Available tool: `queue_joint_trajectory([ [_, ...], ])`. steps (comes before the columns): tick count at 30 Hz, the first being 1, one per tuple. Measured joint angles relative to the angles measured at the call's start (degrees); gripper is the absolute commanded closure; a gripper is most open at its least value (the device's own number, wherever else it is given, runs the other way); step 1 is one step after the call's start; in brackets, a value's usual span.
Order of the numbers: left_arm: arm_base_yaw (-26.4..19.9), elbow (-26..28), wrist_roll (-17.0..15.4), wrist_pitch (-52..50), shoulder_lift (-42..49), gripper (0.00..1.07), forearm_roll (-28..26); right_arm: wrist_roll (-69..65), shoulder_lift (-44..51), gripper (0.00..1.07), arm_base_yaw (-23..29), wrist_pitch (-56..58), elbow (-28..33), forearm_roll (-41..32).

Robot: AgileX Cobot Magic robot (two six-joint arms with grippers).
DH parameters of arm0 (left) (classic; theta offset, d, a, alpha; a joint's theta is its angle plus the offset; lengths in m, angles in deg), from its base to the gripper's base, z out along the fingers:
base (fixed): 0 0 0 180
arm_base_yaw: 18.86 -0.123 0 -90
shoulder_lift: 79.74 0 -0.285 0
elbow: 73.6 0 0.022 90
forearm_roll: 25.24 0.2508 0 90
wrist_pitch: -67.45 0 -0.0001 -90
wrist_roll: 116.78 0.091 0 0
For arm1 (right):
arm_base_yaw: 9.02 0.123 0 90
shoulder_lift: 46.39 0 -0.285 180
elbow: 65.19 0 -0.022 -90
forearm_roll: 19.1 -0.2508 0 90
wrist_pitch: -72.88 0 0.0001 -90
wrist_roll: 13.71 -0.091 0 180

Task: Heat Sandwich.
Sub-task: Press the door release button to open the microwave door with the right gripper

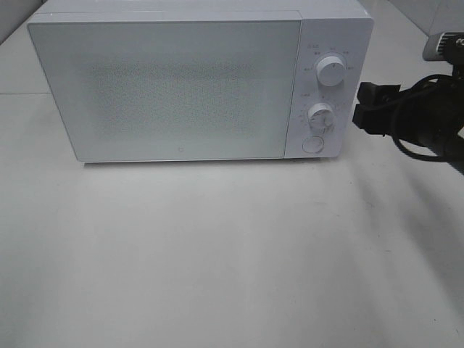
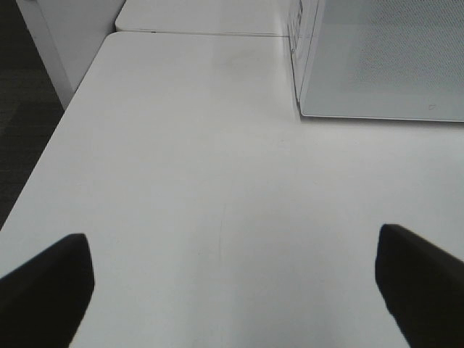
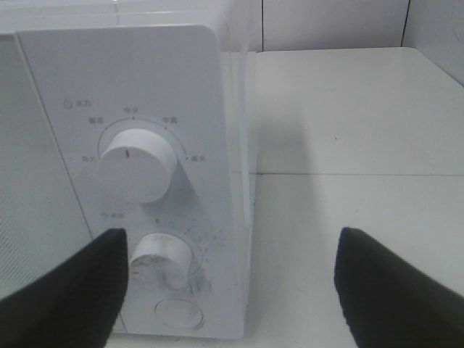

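Note:
The sandwich and its plate are out of view. The white microwave point(image 1: 167, 87) stands at the back of the table with its door shut. My right gripper point(image 1: 365, 107) is open and empty. It hovers just right of the control panel, level with the lower knob point(image 1: 320, 114). In the right wrist view the gripper point(image 3: 230, 239) faces the panel's right edge, with the upper knob point(image 3: 138, 165), the lower knob point(image 3: 163, 259) and the round button point(image 3: 179, 313) in sight. My left gripper point(image 2: 232, 243) is open and empty above the bare table, left of the microwave point(image 2: 384, 58).
The white table point(image 1: 217, 254) stretches in front of the microwave. Its left edge point(image 2: 43, 159) drops to a dark floor. A seam to a second table point(image 2: 196, 32) runs behind. The right arm's cables point(image 1: 428, 123) hang at the right.

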State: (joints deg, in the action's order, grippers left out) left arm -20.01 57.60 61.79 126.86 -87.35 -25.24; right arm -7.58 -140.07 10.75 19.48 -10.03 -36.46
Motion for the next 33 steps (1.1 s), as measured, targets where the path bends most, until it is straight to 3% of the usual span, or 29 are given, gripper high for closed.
queue_joint_trajectory([
  [21,0.00,0.00,0.00,0.00,0.00,0.05,0.00,1.38,-11.52,0.31,14.78,-6.47,0.57,-13.46],
  [33,0.00,0.00,0.00,0.00,0.00,0.05,0.00,1.55,-13.18,0.31,16.84,-7.62,0.57,-16.10],
])
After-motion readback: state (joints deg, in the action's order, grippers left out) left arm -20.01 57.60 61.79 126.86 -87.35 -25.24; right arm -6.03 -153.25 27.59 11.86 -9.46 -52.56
